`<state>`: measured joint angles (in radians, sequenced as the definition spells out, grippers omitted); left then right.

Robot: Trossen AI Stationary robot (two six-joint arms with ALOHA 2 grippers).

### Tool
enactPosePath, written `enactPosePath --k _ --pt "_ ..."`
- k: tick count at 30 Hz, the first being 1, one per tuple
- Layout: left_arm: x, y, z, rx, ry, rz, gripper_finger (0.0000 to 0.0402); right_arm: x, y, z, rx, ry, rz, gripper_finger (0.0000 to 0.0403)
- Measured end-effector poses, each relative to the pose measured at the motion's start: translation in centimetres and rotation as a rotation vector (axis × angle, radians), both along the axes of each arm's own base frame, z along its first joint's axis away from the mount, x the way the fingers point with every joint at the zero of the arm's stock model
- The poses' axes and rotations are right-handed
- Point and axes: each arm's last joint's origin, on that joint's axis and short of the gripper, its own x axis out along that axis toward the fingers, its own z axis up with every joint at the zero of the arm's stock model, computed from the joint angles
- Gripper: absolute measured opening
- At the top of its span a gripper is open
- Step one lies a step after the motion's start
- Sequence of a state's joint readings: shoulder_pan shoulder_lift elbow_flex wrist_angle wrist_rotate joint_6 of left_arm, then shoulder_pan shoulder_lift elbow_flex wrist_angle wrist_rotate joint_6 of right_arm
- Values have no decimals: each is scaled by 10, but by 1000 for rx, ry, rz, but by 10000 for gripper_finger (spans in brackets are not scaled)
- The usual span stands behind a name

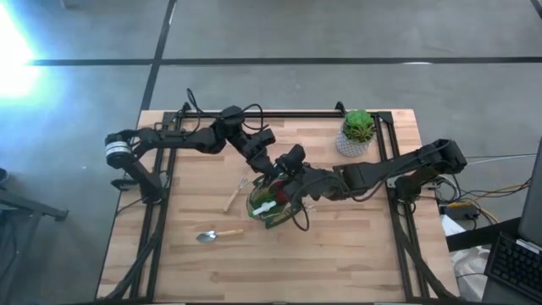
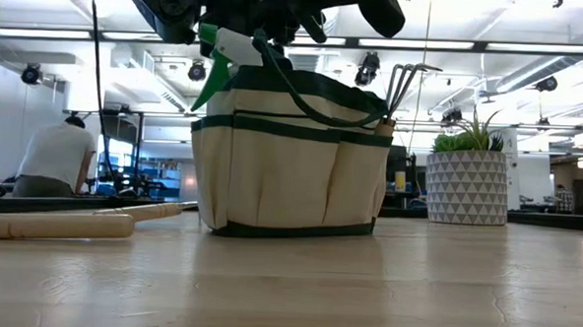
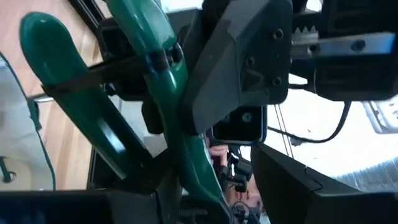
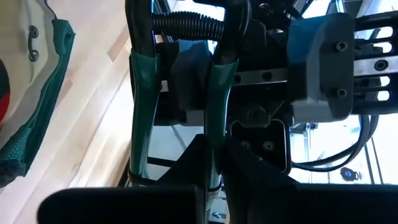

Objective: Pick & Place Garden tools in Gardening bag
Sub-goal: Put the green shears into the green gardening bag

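The olive-tan gardening bag stands upright at the table's middle. A white and bright green piece, a red piece and a tined tool stick out of it. Green-handled pruning shears hang in the air just above the bag's far rim. My left gripper is closing on them. My right gripper faces it, shut, with its fingers on either side of one handle. A wooden-handled fork and a metal trowel lie flat on the table. My right gripper pinches one green handle of the shears between its two fingers. My left gripper comes in from the table's left, nearly level. The shears are lifted clear above the bag, their handles spread and pointing toward my right gripper.
A green plant in a white patterned pot stands at the far right. The fork and trowel lie left of the bag, toward the near side. Black frame rails run along the table's left and right edges. A person sits in the room behind.
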<state>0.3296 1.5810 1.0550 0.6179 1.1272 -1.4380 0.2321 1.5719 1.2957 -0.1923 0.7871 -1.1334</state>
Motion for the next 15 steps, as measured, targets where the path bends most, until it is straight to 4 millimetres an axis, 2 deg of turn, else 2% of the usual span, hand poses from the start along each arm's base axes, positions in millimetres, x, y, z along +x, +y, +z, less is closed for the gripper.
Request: enactPosePath --k 5,13,15 --pt "1 -1 -1 -2 8 25 154 0 0 0 -4 4 -1 14" --pt "1 0 -3 -2 20 27 61 0 0 0 -17 9 0 14" --pt "2 0 -5 -2 31 26 50 0 0 0 -25 17 1 14"
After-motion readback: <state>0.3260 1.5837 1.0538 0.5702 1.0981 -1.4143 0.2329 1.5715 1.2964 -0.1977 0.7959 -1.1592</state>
